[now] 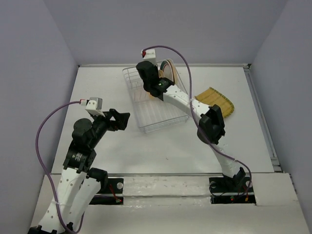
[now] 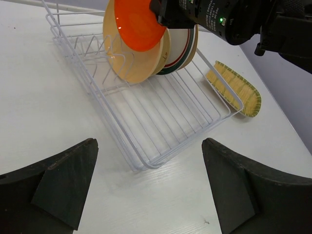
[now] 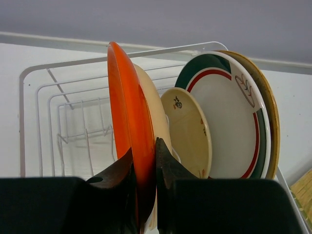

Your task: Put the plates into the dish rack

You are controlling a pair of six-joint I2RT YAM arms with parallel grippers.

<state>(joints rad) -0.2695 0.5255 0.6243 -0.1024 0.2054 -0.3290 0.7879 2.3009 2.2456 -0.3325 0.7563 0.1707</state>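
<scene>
My right gripper (image 3: 144,146) is shut on the rim of the glossy orange-red plate (image 3: 124,112) and holds it upright on edge over the far end of the white wire dish rack (image 3: 22,97). Behind it stand a plain tan plate (image 3: 155,114), a small cream floral plate (image 3: 187,131) and a white plate with teal rim (image 3: 234,122). The left wrist view shows the orange-red plate (image 2: 139,24) against the tan plate (image 2: 131,66) in the rack (image 2: 141,165). The yellow-green striped plate (image 1: 217,101) lies on the table right of the rack (image 1: 161,122). My left gripper (image 2: 150,142) is open and empty, near the rack's near corner.
The near half of the rack holds only bare wires and prongs. The right arm (image 1: 209,124) reaches over the rack's right side. Grey walls enclose the white table (image 1: 146,151) at the back and sides. The striped plate (image 2: 234,87) lies just outside the rack's right rim.
</scene>
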